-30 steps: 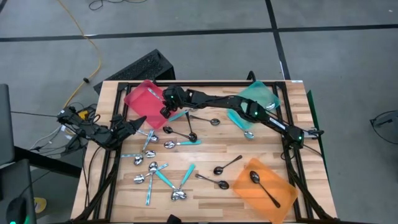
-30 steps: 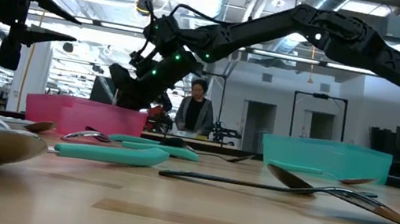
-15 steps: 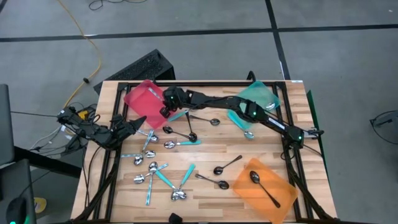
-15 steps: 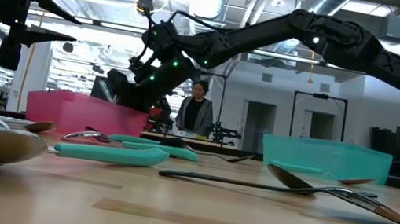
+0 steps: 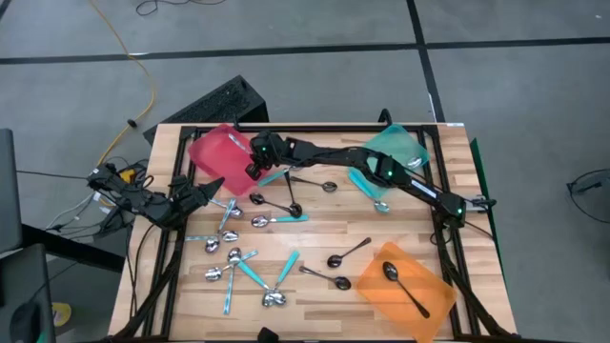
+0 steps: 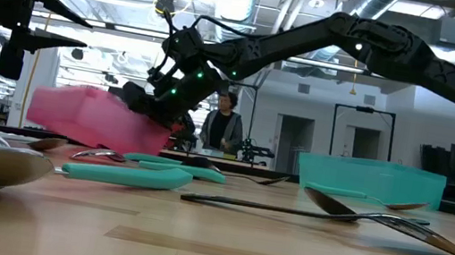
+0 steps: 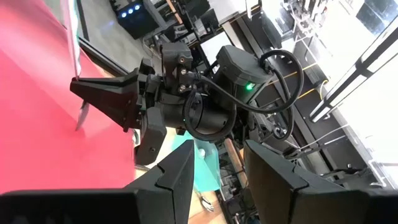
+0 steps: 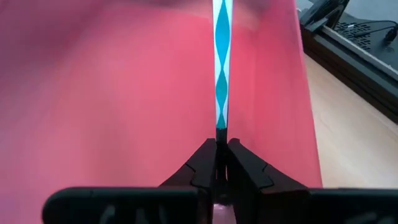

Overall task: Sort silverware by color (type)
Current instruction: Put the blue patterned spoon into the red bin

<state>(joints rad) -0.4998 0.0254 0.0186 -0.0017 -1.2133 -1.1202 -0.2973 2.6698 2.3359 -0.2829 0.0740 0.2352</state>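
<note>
My right gripper [image 5: 254, 166] reaches across the table to the red tray [image 5: 217, 152] and is shut on a teal-handled spoon [image 8: 221, 68]. The tray [image 6: 93, 117] sits tilted, its left side raised off the table. My left gripper [image 5: 205, 191] waits open at the table's left edge, just left of the red tray. More silverware lies loose on the wood: teal-handled spoons [image 5: 250, 273], silver spoons [image 5: 315, 183] and black spoons [image 5: 348, 252]. One black spoon [image 5: 405, 286] lies in the orange tray [image 5: 434, 300]. My right gripper pinches the teal-handled spoon [image 8: 219, 132] partway along between its two fingertips. It comes slanting down from the table's right side. The teal handle runs straight on from the fingers over the red tray's floor. Whether spoon or fingers press on the tray I cannot tell.
A teal tray [image 5: 410, 143] stands at the far right, with a teal-handled spoon [image 5: 367, 186] beside it. The orange tray is at the near right. Loose spoons crowd the table's near left and middle. A person [image 6: 222, 127] stands in the room behind.
My right gripper has sunk slightly toward the red tray with the spoon. The tray, level before, has tipped, and its left side now stands higher than its right.
</note>
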